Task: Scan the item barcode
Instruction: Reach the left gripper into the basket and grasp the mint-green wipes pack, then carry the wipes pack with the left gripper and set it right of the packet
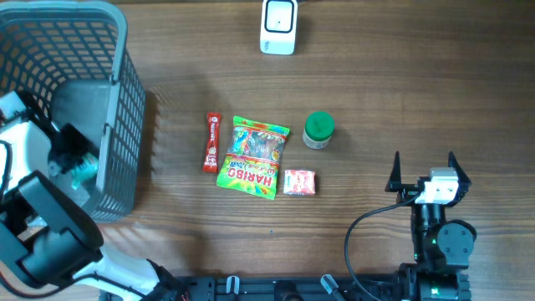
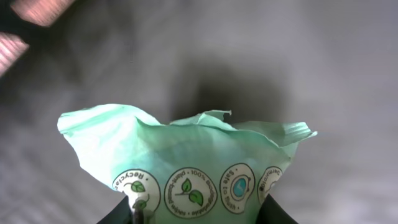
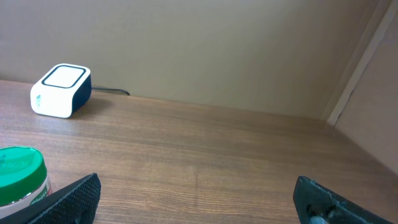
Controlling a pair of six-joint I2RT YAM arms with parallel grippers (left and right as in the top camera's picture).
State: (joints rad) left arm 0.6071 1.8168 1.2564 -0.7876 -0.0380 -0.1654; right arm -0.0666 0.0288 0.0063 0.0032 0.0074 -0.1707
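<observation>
Overhead: grey plastic mesh basket (image 1: 113, 100) at the left end of the wood-grain bench (image 1: 376, 92). Left arm reaches down into it, and a bit of mint-green crinkled plastic pouch (image 1: 82, 171) shows inside by the arm's end. White box scanner (image 1: 278, 25) sits at the far edge, well apart from the basket. Mid-bench btw them: slim red snack stick (image 1: 211, 142), green Haribo gummy bag (image 1: 252, 156), small pink sweet packet (image 1: 300, 182), green-lidded round jar (image 1: 318, 128); no arm touching any. Near side: right gripper (image 1: 422, 171) parked, jaws wide, nothing in it.

Left wrist: left gripper (image 2: 198, 214) narrow, looks pinched on the pouch's lower part. Pouch top flares upward, blurred grey basket floor behind. Only round recycle-type logos face the cam; no barcode visible on this side.

Right wrist: right gripper wide and empty over bare bench. Scanner ahead to the left, jar close at lower left.

Progress, my read: early. Pick looks made, but pouch is not yet out of the basket. Left to do: lift it clear, carry it over to the scanner, find the barcode side and face it to the scanner window. Nothing scanned as far as can be seen.
</observation>
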